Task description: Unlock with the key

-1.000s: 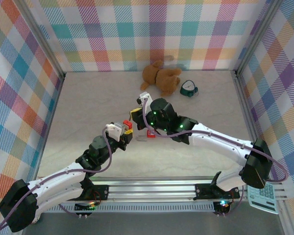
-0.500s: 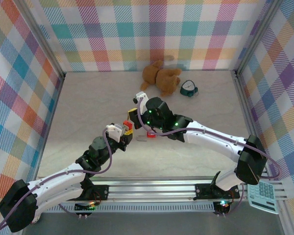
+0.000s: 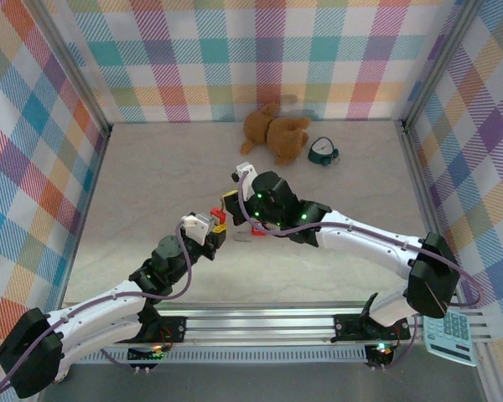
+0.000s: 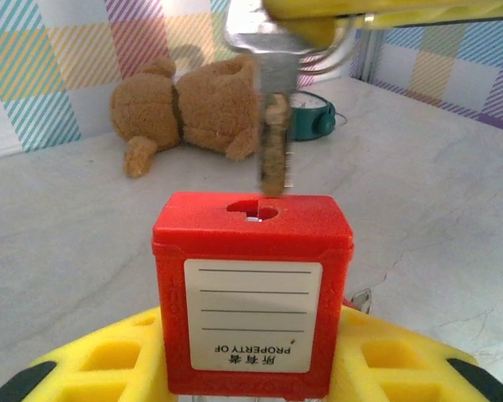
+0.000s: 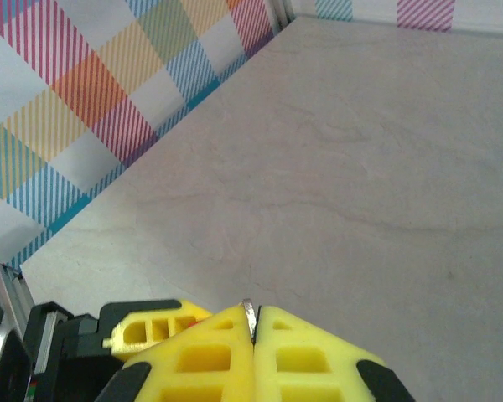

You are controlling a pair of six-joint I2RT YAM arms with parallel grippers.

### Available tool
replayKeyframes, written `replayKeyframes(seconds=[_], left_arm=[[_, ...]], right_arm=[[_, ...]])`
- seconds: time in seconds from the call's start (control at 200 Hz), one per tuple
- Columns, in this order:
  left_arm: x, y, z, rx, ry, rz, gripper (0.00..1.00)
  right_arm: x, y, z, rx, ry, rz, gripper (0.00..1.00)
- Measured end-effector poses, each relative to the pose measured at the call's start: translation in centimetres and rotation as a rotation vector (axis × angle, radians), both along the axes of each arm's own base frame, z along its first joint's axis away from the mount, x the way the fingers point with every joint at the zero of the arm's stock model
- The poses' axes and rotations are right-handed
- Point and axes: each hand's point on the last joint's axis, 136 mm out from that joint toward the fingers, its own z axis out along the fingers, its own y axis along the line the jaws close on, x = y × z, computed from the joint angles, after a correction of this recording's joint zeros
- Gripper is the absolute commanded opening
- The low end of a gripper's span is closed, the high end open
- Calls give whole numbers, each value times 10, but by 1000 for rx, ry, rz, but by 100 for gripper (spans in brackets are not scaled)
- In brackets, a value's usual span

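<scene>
Since half a second ago the right arm has drawn back a little to the right, and the left arm has stayed almost in its place.

The left gripper [image 3: 217, 223] is closed partway on the padlock [image 4: 251, 293]. This red block sits upright between the yellow fingers [image 4: 92, 362], with its keyhole [image 4: 253, 210] facing up and a white label on the near side (the print on it stands upside down).

The right gripper [image 5: 253, 322] is pressed fully together. Between its tips a thin edge of metal shows, and this is the head of the key [image 4: 273, 155]. In the left wrist view the key hangs straight down from those tips, with its shaft vertical. Its lower end is just above the keyhole. It seems still outside the hole, but I cannot tell if it is exactly over the hole or a little behind it.

From above, both grippers meet near the middle of the table [image 3: 151, 176], the right one just beyond the left.

A brown bear [image 3: 274, 132] lies at the far edge of the table, and a small green round thing [image 3: 323, 151] lies just beside it on the right. Both are well apart from the grippers.
</scene>
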Motion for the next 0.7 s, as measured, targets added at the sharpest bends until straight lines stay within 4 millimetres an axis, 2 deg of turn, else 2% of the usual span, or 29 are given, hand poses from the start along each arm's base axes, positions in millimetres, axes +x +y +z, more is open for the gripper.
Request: replayKeyframes(seconds=[0.14, 0.425, 0.7], left_arm=[[-1, 2, -7, 13, 11, 4, 21], [1, 1, -2, 0, -6, 6, 20], [1, 0, -7, 13, 2, 5, 20]], right_arm=[[-3, -3, -8, -5, 21, 1, 0], [-8, -6, 2, 19, 16, 10, 0], [-12, -4, 0, 31, 18, 32, 0]])
